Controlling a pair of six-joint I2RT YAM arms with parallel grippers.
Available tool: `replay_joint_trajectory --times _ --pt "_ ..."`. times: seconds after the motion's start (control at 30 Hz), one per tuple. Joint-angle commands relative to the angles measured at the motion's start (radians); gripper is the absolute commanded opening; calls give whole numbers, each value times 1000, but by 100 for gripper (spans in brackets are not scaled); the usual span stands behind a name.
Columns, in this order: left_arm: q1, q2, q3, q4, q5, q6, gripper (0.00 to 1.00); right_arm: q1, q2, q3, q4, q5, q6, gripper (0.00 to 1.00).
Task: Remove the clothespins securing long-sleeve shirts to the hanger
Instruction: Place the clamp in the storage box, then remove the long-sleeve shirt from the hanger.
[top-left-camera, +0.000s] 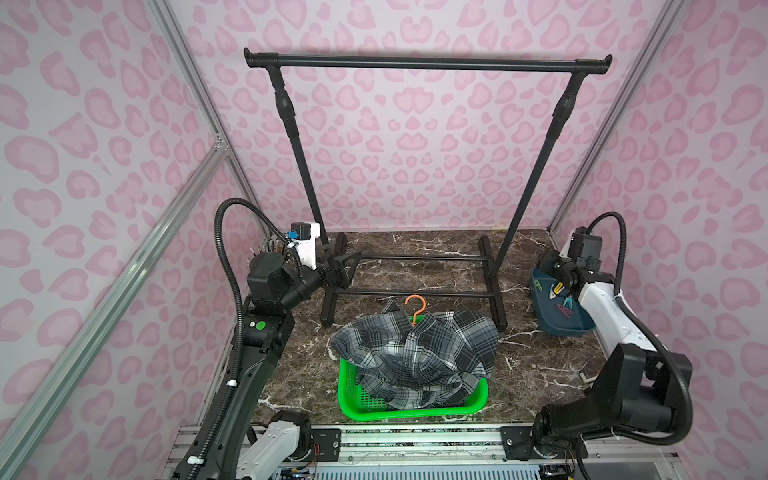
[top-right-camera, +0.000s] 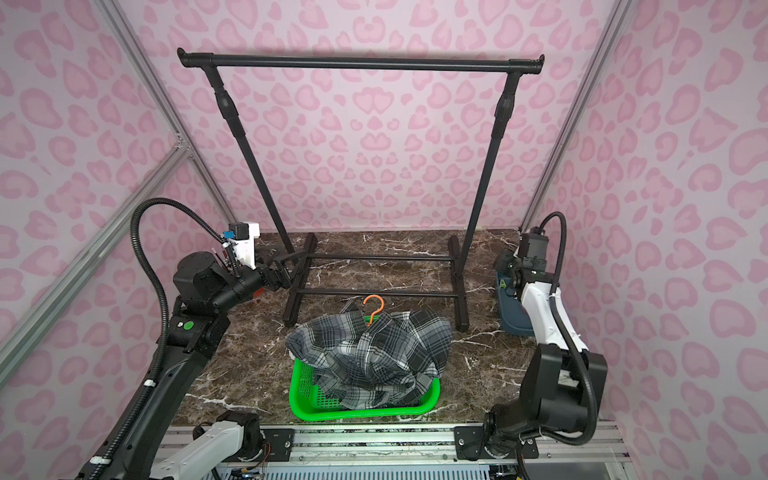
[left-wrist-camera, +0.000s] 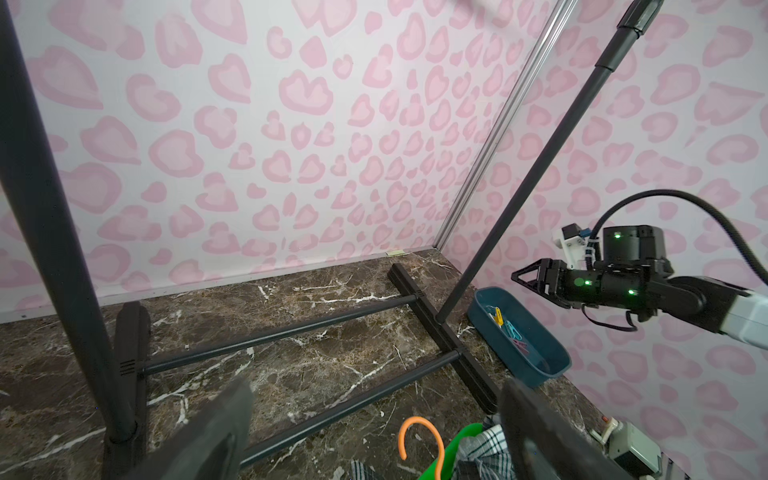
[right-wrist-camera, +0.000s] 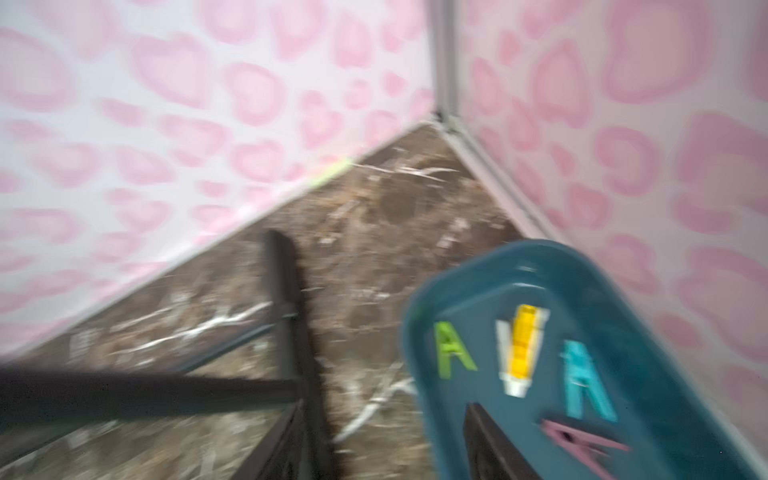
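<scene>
Plaid shirt (top-left-camera: 419, 353) heaped in green basket (top-left-camera: 353, 401), orange hanger (top-left-camera: 415, 305) jutting behind. Left gripper (left-wrist-camera: 378, 392) spread wide beside rack foot (top-left-camera: 330, 305), empty. Farther: yellow clothespin (right-wrist-camera: 523, 345) atop white clothespin (right-wrist-camera: 515, 385) in blue tray (right-wrist-camera: 419, 332), below right gripper (left-wrist-camera: 524, 275), fingers parted, empty

The hanger (left-wrist-camera: 419, 421) shows only its hook; the shirt (top-left-camera: 415, 353) hides its shoulders. The right wrist view is blurred; there the yellow clothespin (right-wrist-camera: 523, 345) seems to lie on the white clothespin (right-wrist-camera: 515, 384).

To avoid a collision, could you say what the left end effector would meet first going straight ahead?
Likely the garment rack's lower crossbar, lying just ahead of the left end effector; depth is unclear.
</scene>
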Motion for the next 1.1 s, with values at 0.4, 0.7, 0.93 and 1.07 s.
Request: replay_joint_trajectory --times 0.4,0.7,0.93,1.07 --pt "9 6 14 22 13 -17 94 547 193 212 -355 -572 -130 75" --pt "11 3 8 34 22 -28 94 639 237 68 -211 -595 -27 67" --pt "10 -2 2 42 25 -33 94 672 273 40 -60 -576 63 47" --pt "10 -8 -2 43 25 -33 94 681 295 55 -10 -571 84 35"
